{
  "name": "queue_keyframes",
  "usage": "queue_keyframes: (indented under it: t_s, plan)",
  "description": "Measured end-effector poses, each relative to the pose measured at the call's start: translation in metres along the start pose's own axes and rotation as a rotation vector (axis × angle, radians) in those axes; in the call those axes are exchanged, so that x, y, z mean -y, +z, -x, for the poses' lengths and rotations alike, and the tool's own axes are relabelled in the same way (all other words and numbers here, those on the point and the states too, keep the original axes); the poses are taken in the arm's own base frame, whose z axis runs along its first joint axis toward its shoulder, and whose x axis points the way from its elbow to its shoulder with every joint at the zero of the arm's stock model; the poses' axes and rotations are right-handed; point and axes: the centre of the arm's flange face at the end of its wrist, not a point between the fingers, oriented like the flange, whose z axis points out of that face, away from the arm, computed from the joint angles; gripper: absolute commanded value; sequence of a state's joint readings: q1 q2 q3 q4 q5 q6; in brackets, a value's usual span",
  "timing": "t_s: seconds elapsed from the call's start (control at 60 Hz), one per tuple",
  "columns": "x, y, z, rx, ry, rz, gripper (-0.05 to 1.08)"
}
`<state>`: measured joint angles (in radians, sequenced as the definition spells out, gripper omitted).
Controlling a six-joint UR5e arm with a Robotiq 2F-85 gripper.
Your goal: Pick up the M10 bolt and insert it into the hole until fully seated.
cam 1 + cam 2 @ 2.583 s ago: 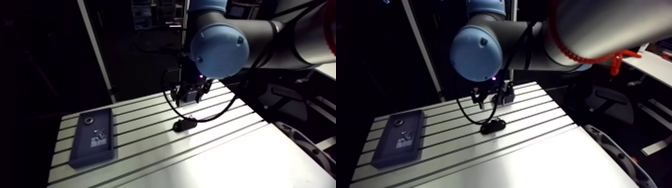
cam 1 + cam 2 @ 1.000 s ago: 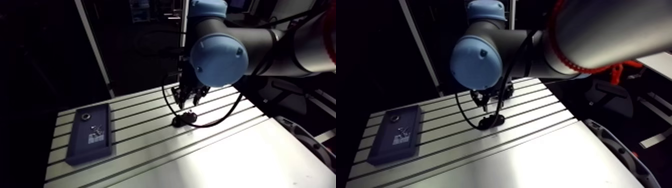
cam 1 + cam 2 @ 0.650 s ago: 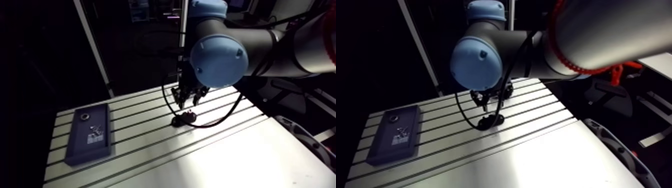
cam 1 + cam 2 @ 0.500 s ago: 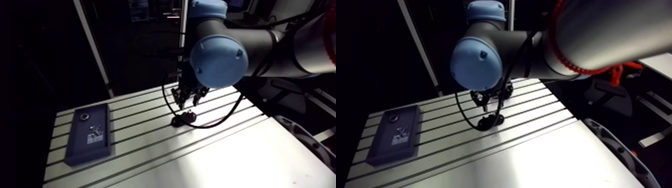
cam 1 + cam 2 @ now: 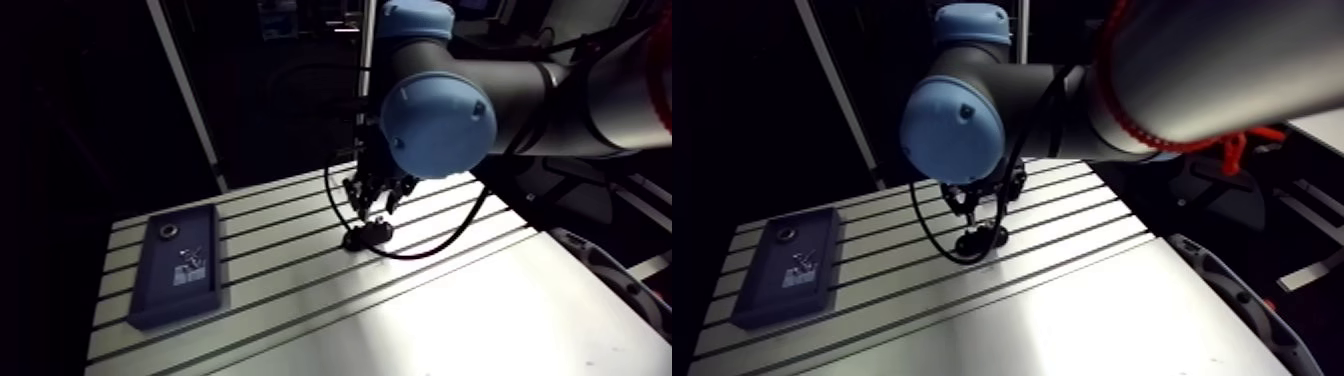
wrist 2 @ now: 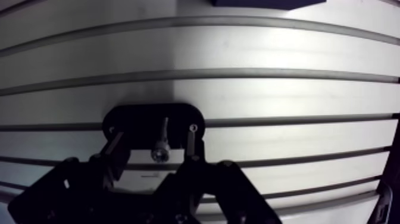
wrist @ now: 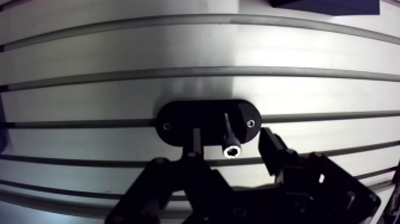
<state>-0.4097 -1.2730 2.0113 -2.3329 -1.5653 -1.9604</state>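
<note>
Bolt [image 7: 229, 136] upright, gripper [image 7: 230, 142] lowered, straddling it

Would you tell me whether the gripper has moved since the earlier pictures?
Yes. The gripper has come down toward the black holder on the table; in the arm view the gap between them is smaller than before.

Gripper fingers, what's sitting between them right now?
The bolt, standing in the black oval holder, sits between the fingers of the open gripper, touching neither. The wrist view shows it.
</note>
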Motion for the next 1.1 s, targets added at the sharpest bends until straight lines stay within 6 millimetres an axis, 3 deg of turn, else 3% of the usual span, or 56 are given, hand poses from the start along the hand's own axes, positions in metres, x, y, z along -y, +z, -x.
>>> queue_keyframes:
  t_s: [1.1]
  plan:
    - [-0.0025, 0.0036, 0.0037, 0.016, 0.0, 0.007, 0.48]
